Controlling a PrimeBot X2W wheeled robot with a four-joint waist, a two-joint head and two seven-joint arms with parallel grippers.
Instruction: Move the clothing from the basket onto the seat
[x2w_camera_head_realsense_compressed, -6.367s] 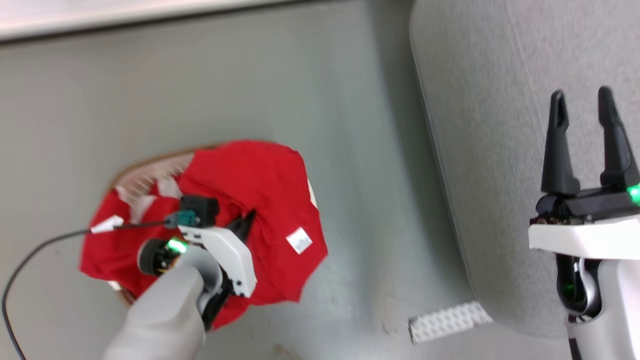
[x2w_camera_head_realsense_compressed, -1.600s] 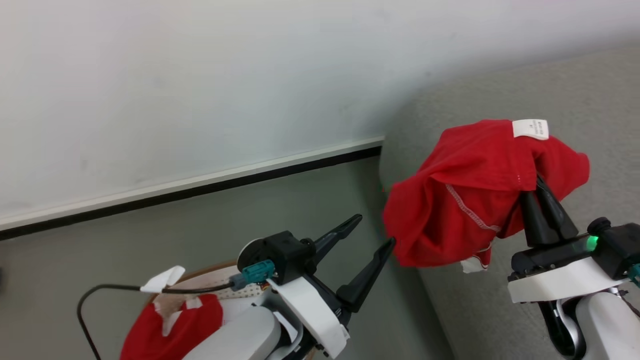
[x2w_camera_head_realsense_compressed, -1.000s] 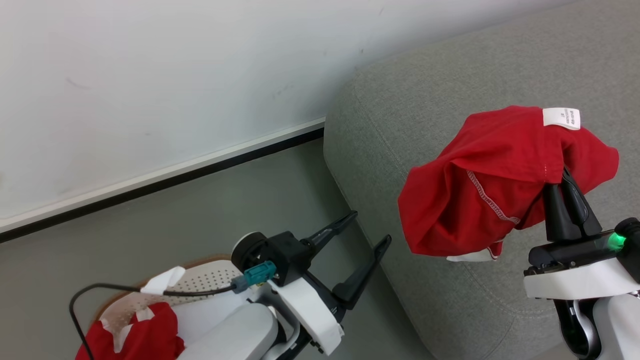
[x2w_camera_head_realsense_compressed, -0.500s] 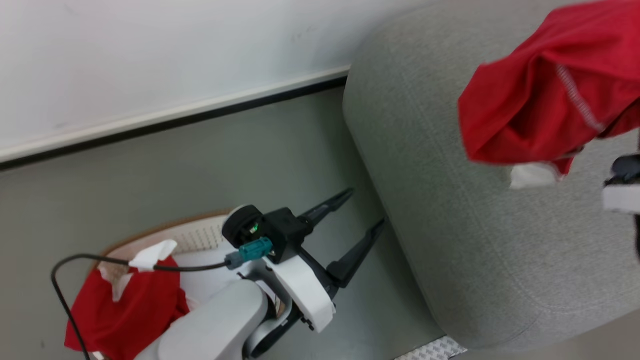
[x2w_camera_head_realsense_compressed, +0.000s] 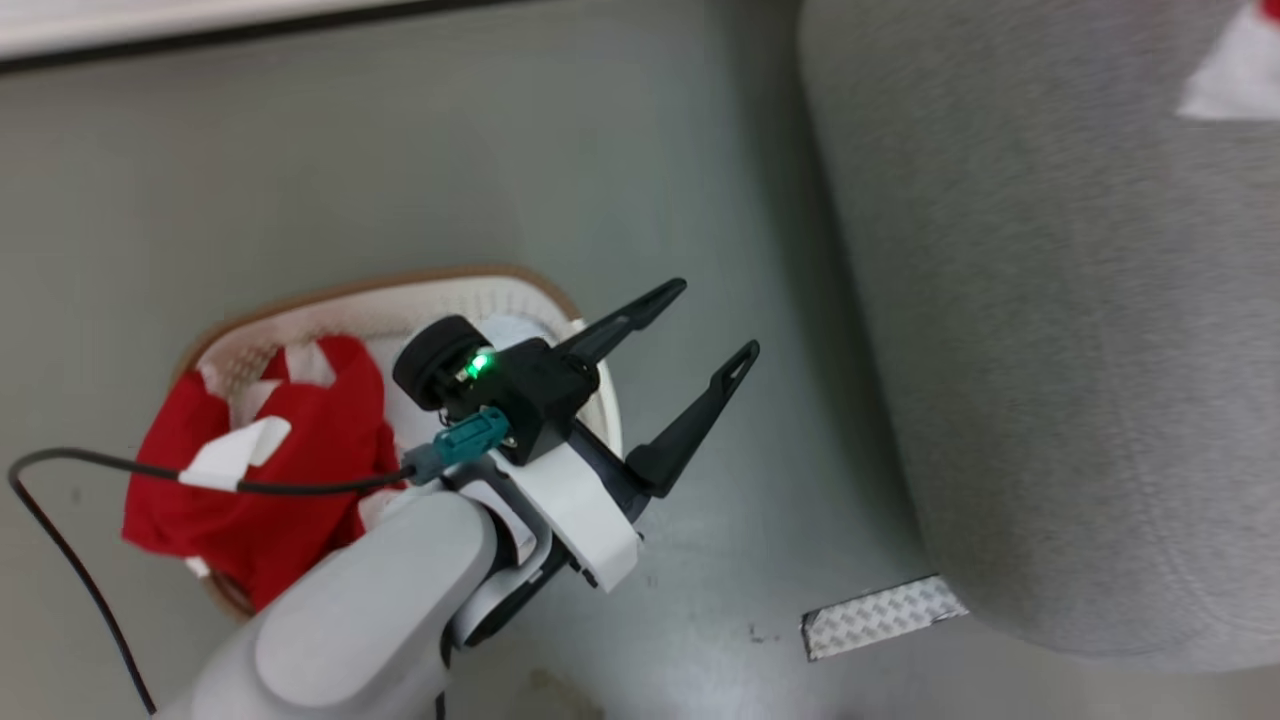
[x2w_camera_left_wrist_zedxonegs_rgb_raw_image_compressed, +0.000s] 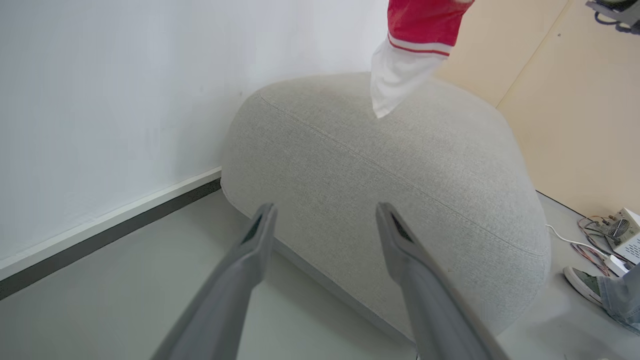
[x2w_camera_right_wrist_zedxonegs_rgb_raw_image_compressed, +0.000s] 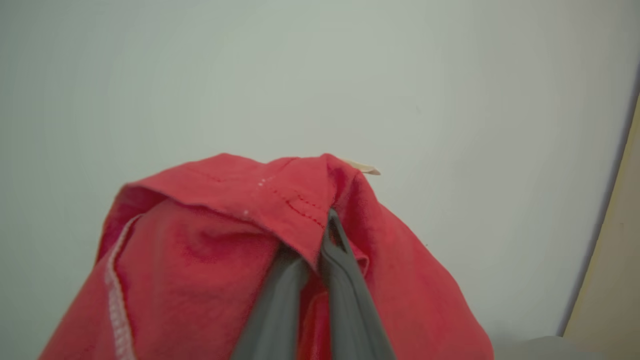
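The white basket (x2w_camera_head_realsense_compressed: 440, 300) with a brown rim stands on the floor at the left, and red-and-white clothing (x2w_camera_head_realsense_compressed: 270, 470) lies bunched in its left half. My left gripper (x2w_camera_head_realsense_compressed: 715, 320) hovers open and empty above the floor between the basket and the grey seat (x2w_camera_head_realsense_compressed: 1050, 350). In the left wrist view its fingers (x2w_camera_left_wrist_zedxonegs_rgb_raw_image_compressed: 325, 207) point at the seat (x2w_camera_left_wrist_zedxonegs_rgb_raw_image_compressed: 400, 175), and a red shirt (x2w_camera_left_wrist_zedxonegs_rgb_raw_image_compressed: 420, 25) with a white hem hangs over it. My right gripper (x2w_camera_right_wrist_zedxonegs_rgb_raw_image_compressed: 320, 235) is shut on that red shirt (x2w_camera_right_wrist_zedxonegs_rgb_raw_image_compressed: 225, 235), which drapes over its fingers. A white scrap of the shirt (x2w_camera_head_realsense_compressed: 1235, 70) shows at the top right.
A grey floor runs between basket and seat, with a ribbed metal plate (x2w_camera_head_realsense_compressed: 880, 615) by the seat's near corner. A black cable (x2w_camera_head_realsense_compressed: 60, 530) trails from my left wrist. A person's shoe (x2w_camera_left_wrist_zedxonegs_rgb_raw_image_compressed: 582, 285) and a small box with wires (x2w_camera_left_wrist_zedxonegs_rgb_raw_image_compressed: 620, 230) sit beyond the seat.
The head camera has tilted down, so most of the wall has left the picture and the basket has come into fuller view. The shirt on my right gripper has slid off the upper right. The left gripper stays open.
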